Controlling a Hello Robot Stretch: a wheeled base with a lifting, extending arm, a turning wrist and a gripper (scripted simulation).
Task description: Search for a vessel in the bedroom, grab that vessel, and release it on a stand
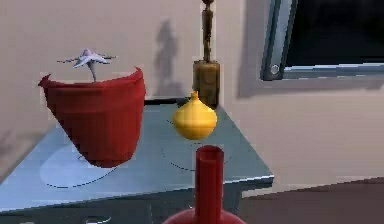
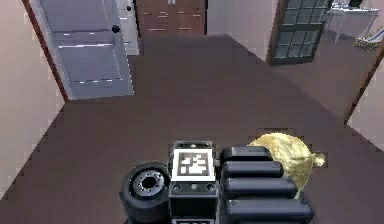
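A grey-blue stand (image 1: 235, 165) carries a big red pot (image 1: 100, 115) with a small pale plant, a round yellow vase (image 1: 194, 118) and a tall brown statuette. A red vase neck (image 1: 209, 185) rises at the bottom edge of the forward view. In the arm side view the arm (image 2: 255, 190) lies low at the bottom edge with two white marked squares (image 2: 192, 165). The gripper's (image 2: 148, 188) dark round body sits left of those squares. A gold lumpy thing (image 2: 287, 157) shows just right of the arm. The gripper seems to hold the gold thing.
A dark window (image 1: 325, 35) is set in the beige wall behind the stand. In the arm side view dark brown floor (image 2: 200, 95) stretches out to a grey panelled door (image 2: 88, 45), a brown door (image 2: 172, 15) at the far end and a glazed door (image 2: 297, 28).
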